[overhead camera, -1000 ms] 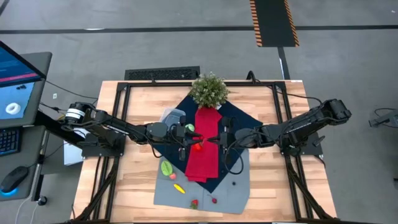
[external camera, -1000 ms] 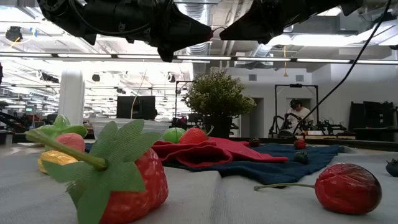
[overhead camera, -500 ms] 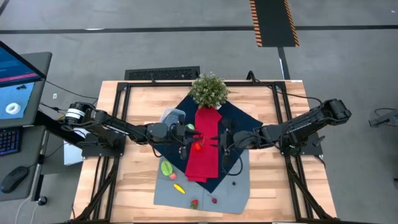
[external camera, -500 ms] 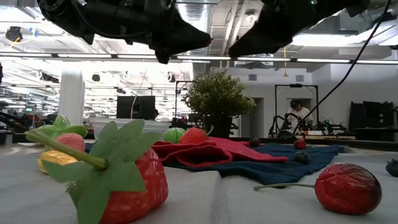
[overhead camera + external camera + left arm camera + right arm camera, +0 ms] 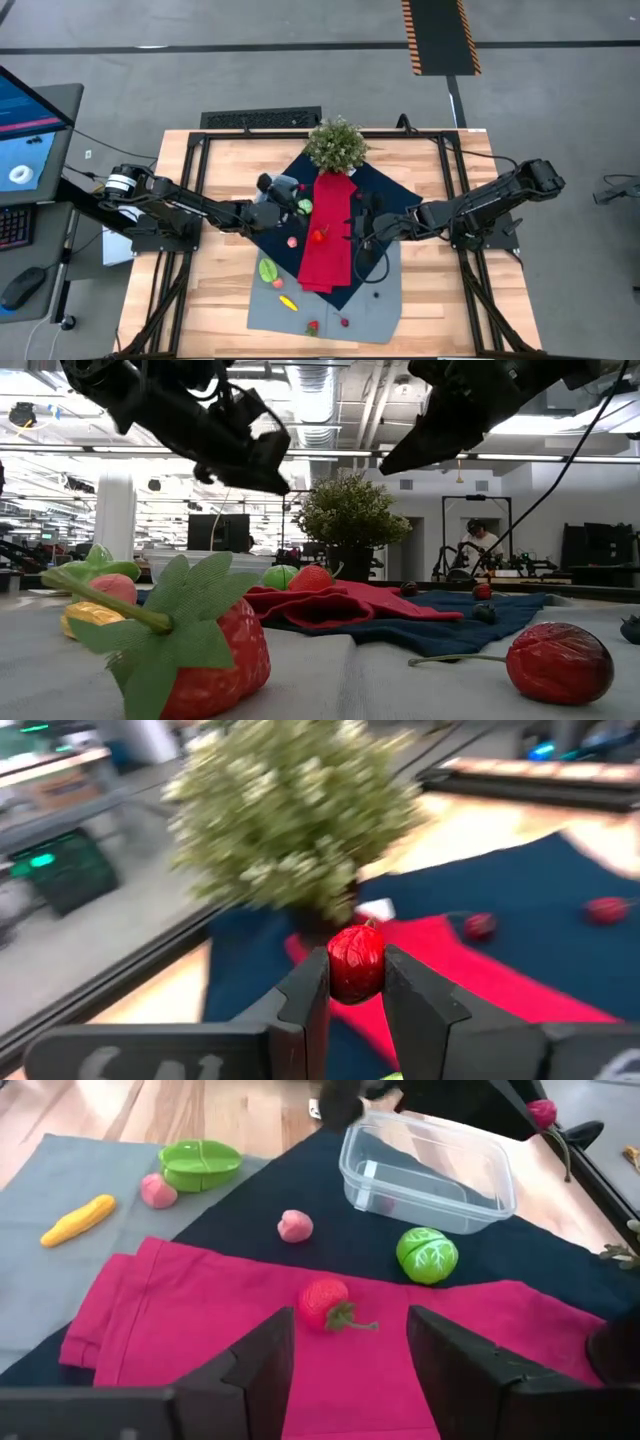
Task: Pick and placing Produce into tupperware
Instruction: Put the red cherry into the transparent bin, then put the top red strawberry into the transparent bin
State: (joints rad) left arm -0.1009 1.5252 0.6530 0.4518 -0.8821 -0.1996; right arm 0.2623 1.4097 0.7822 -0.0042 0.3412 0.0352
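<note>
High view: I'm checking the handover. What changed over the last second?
The left end effector, shut on a red berry, swung off the red cloth toward the tupperware. The right end effector opened and dipped slightly. The strawberry stayed put.

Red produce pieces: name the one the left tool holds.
The small round red berry, pinched between the left tool fingers, off the cloths. The strawberry lies free on the red cloth.

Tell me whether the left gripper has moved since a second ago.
Yes. The left gripper, shut on a red berry, moved off the red cloth toward the container.
</note>
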